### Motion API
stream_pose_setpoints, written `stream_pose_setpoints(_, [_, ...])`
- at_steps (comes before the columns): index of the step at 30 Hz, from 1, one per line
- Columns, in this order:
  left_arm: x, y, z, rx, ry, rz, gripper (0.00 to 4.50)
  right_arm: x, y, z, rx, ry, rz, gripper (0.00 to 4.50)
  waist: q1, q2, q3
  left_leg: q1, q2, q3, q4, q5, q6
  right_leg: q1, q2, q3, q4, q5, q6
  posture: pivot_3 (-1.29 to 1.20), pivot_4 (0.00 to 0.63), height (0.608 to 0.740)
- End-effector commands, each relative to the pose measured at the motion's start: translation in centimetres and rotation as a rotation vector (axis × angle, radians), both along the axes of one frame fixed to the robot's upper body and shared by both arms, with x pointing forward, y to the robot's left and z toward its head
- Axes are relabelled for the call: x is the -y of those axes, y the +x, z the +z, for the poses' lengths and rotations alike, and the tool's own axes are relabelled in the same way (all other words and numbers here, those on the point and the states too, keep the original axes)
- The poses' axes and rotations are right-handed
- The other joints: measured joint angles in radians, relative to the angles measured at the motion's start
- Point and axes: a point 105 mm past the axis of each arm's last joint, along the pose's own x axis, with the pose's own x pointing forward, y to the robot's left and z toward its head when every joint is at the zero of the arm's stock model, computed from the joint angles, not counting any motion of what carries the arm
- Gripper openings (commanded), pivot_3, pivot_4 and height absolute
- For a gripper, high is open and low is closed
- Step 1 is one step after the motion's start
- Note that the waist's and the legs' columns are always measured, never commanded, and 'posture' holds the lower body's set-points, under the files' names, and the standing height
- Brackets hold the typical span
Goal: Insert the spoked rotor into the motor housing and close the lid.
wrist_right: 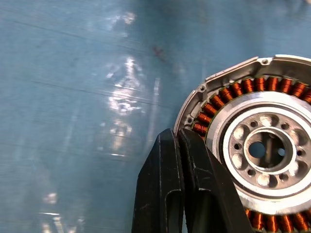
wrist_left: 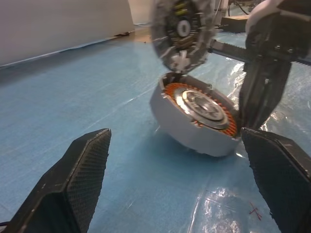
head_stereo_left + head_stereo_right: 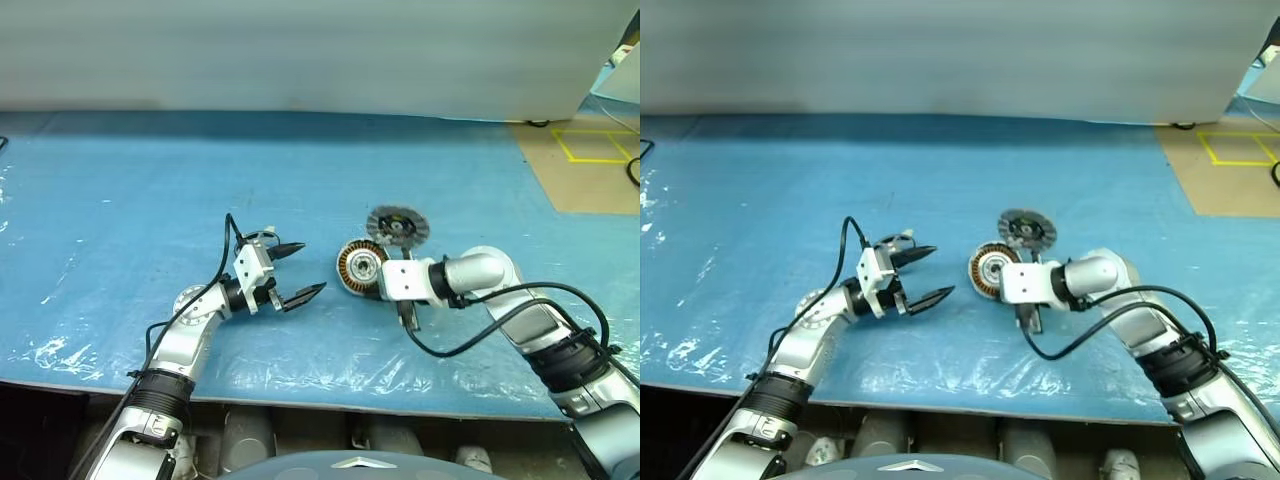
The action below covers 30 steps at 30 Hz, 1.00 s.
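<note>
motor housing (image 3: 360,266) tilted, windings exposed; ribbed lid (image 3: 397,225) just behind.

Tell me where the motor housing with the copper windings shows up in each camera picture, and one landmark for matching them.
Left eye view: motor housing right of centre, on the blue sheet.
Right eye view: housing just right of centre.
Left wrist view: housing tilted, centre right.
Right wrist view: housing at the right edge.
Shared landmark: the shut right gripper beside the housing; in three views, the lid.
</note>
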Motion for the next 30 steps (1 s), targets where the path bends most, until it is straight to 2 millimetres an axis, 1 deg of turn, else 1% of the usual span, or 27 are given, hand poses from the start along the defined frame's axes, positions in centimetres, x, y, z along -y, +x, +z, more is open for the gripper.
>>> stream_pose_setpoints(1, [0.0, 0.0, 0.9, 0.04, -0.004, -0.008, 4.5, -0.8, -1.6, 0.2, -0.048, 0.023, 0.051, 0.02, -0.001, 0.0, 0.0, 0.0, 0.0, 0.0, 0.0, -0.001, -0.001, 0.0, 0.0, 0.0, 0.0, 0.0, 0.0, 0.0, 0.15, 0.74])
stream_pose_setpoints(4, [0.0, 0.0, 0.8, 0.037, 0.001, -0.011, 4.5, -1.3, -1.3, 1.0, -0.026, 0.058, 0.048, 0.02, -0.001, 0.0, 0.0, 0.0, 0.0, 0.0, 0.0, 0.0, -0.001, 0.0, 0.0, 0.0, 0.0, 0.0, 0.0, 0.0, 0.15, 0.74])
stream_pose_setpoints(8, [0.2, 0.0, 0.8, 0.036, 0.0, -0.017, 4.5, -1.4, 0.2, 2.3, 0.028, 0.08, 0.02, 0.02, -0.002, 0.0, 0.0, 0.0, 0.0, 0.0, 0.0, 0.0, -0.001, 0.0, 0.0, 0.0, 0.0, 0.0, 0.0, 0.0, 0.15, 0.74])
stream_pose_setpoints(10, [0.2, 0.0, 0.8, 0.037, 0.001, -0.018, 4.5, -1.4, 0.4, 2.7, 0.039, 0.085, 0.019, 0.02, -0.001, 0.0, 0.0, 0.0, 0.0, 0.0, 0.0, 0.0, -0.001, 0.0, 0.0, 0.0, 0.0, 0.0, 0.0, 0.0, 0.15, 0.74])
stream_pose_setpoints(14, [0.3, 0.0, 0.8, 0.038, -0.001, -0.016, 4.5, -1.4, 1.0, 3.3, 0.054, 0.112, 0.005, 0.9, -0.001, 0.0, 0.0, 0.0, 0.0, 0.0, 0.0, 0.0, 0.0, 0.0, 0.0, 0.0, 0.0, 0.0, 0.0, 0.0, 0.15, 0.74])
stream_pose_setpoints(16, [0.3, 0.0, 0.8, 0.038, -0.002, -0.016, 4.5, -1.5, 1.0, 3.5, 0.049, 0.144, -0.001, 1.57, -0.001, 0.0, 0.0, 0.0, 0.0, 0.0, 0.0, 0.0, 0.0, 0.0, 0.0, 0.0, 0.0, 0.0, 0.0, 0.0, 0.15, 0.74])
stream_pose_setpoints(17, [0.3, 0.0, 0.7, 0.037, -0.002, -0.016, 4.5, -1.7, 0.9, 3.9, 0.034, 0.183, -0.006, 1.96, -0.001, 0.0, 0.0, 0.0, 0.0, 0.0, 0.001, 0.0, 0.0, 0.0, 0.0, 0.0, 0.0, 0.0, 0.0, 0.0, 0.15, 0.74])
stream_pose_setpoints(18, [0.3, 0.0, 0.7, 0.036, -0.002, -0.016, 4.5, -1.8, 0.9, 4.3, 0.018, 0.222, -0.012, 2.25, -0.001, 0.0, 0.0, 0.0, 0.0, 0.0, 0.0, 0.0, 0.0, 0.0, 0.0, 0.0, 0.0, 0.0, 0.0, 0.0, 0.15, 0.74])
stream_pose_setpoints(21, [0.4, -0.1, 0.6, 0.031, -0.002, -0.019, 4.5, -1.8, 0.7, 5.9, -0.007, 0.326, -0.032, 2.25, -0.001, 0.0, 0.0, 0.0, 0.0, 0.0, 0.001, 0.0, 0.0, 0.0, 0.0, 0.0, 0.0, 0.0, 0.0, 0.0, 0.15, 0.74])
stream_pose_setpoints(23, [0.5, -0.2, 0.5, 0.027, -0.002, -0.023, 4.5, -1.6, 0.7, 6.5, -0.007, 0.366, -0.046, 2.25, 0.0, 0.0, 0.0, 0.0, 0.0, 0.0, 0.001, 0.001, 0.002, 0.0, 0.0, 0.0, 0.0, 0.0, 0.0, 0.0, 0.15, 0.74])
stream_pose_setpoints(28, [0.8, -0.1, 0.6, 0.026, -0.005, -0.044, 4.5, 0.2, 0.8, 7.8, 0.02, 0.442, -0.15, 2.25, 0.003, 0.0, 0.0, 0.0, 0.0, 0.0, 0.001, 0.001, 0.002, 0.0, 0.0, 0.0, 0.0, 0.0, 0.0, 0.0, 0.15, 0.74])
stream_pose_setpoints(30, [0.9, -0.1, 0.7, 0.027, -0.006, -0.054, 4.5, 1.0, 0.7, 8.0, 0.028, 0.465, -0.206, 2.25, 0.003, 0.0, 0.0, 0.0, 0.0, 0.0, 0.001, 0.001, 0.002, 0.0, 0.0, 0.0, 0.0, 0.0, 0.0, 0.0, 0.15, 0.74])
